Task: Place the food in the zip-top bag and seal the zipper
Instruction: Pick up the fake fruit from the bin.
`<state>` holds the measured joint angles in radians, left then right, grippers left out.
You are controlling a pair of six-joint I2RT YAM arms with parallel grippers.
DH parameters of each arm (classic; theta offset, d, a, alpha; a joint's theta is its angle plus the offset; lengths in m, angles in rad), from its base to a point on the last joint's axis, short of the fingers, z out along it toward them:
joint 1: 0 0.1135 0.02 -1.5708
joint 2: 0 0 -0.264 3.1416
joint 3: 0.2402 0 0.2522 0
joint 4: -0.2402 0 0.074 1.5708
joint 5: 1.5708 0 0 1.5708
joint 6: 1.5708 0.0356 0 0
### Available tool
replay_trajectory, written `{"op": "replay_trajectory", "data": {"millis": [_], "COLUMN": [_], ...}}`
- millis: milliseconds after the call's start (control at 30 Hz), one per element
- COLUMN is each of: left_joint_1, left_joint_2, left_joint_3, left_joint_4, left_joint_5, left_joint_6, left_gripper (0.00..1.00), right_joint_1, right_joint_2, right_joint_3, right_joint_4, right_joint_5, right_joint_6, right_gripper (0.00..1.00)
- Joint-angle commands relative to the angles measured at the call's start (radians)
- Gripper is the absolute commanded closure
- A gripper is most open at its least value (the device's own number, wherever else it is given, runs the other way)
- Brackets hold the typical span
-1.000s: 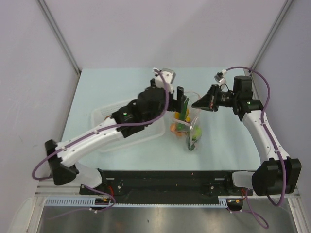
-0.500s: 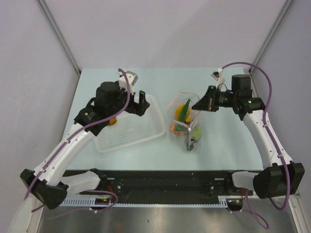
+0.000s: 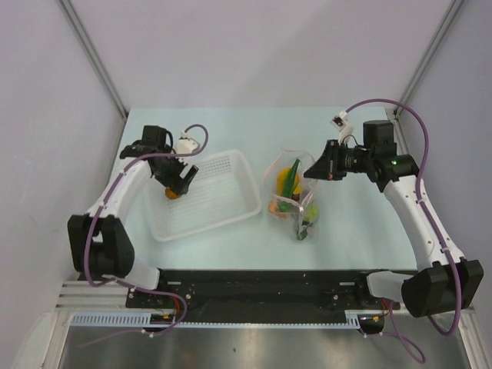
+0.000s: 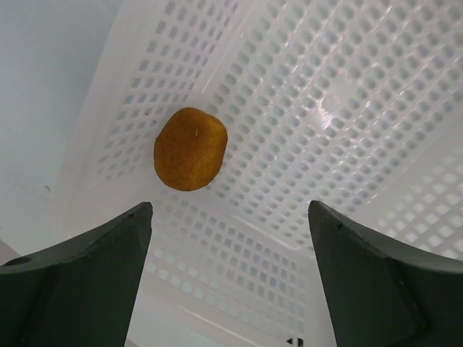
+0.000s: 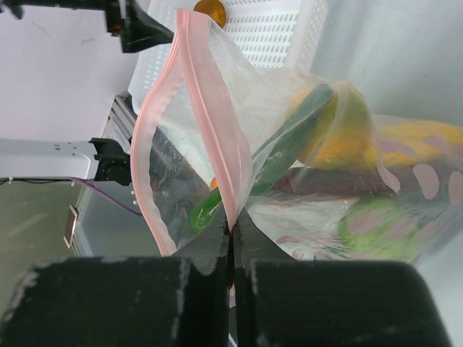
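Note:
The clear zip-top bag (image 3: pixel 294 196) lies mid-table with several toy foods inside, among them a dark green cucumber (image 5: pixel 289 141) and yellow and orange fruits (image 5: pixel 347 130). Its pink zipper (image 5: pixel 210 108) stands open. My right gripper (image 3: pixel 311 171) is shut on the zipper edge (image 5: pixel 233 217) and holds the mouth up. One orange fruit (image 4: pixel 190 148) lies in the white basket (image 3: pixel 231 204); it also shows in the top view (image 3: pixel 174 192). My left gripper (image 4: pixel 230 238) is open and empty, hovering over the basket just short of the orange fruit.
The white slotted basket sits left of the bag, tilted to the table's edges. The cage walls rise at the left, right and back. The black rail runs along the near edge (image 3: pixel 261 284).
My left arm has swung left from the bag mouth to the basket's far-left end, above the orange fruit. The right gripper has kept its hold on the zipper.

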<state>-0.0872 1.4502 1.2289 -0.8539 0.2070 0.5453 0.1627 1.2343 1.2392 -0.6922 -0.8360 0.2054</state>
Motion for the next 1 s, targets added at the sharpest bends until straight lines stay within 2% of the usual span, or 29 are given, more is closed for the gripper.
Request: {"op": "replay_trajectory", "data": {"millis": [0, 233, 500, 667, 767, 800, 900, 967], "left_joint_1": [0.015, 0.015, 0.01, 0.001, -0.003, -0.002, -0.003, -0.009], "left_joint_2": [0.088, 0.216, 0.285, 0.299, 0.283, 0.273, 0.21, 0.182], "left_joint_3": [0.032, 0.057, -0.002, -0.06, -0.086, -0.079, 0.008, 0.088], "left_joint_4": [-0.016, 0.047, 0.108, 0.128, 0.113, 0.093, 0.012, -0.066], "left_joint_5": [-0.058, -0.095, -0.081, -0.077, -0.066, -0.055, 0.04, 0.149], "left_joint_6": [0.226, 0.275, 0.32, 0.334, 0.332, 0.317, 0.257, 0.196], "left_gripper": [0.09, 0.17, 0.19, 0.28, 0.39, 0.48, 0.62, 0.64], "right_joint_1": [0.006, 0.008, 0.009, 0.009, 0.009, 0.009, 0.009, 0.011], "right_joint_2": [0.004, 0.008, 0.017, 0.021, 0.019, 0.017, 0.014, 0.013], "right_joint_3": [0.049, 0.059, 0.071, 0.075, 0.074, 0.074, 0.072, 0.071], "right_joint_4": [-0.006, -0.018, -0.018, -0.02, -0.021, -0.021, -0.018, -0.013], "right_joint_5": [0.018, 0.026, 0.025, 0.025, 0.026, 0.028, 0.026, 0.023], "right_joint_6": [-0.035, -0.043, -0.04, -0.038, -0.037, -0.038, -0.031, -0.024], "right_gripper": [1.0, 1.0, 1.0, 1.0, 1.0, 1.0, 1.0, 1.0]}}
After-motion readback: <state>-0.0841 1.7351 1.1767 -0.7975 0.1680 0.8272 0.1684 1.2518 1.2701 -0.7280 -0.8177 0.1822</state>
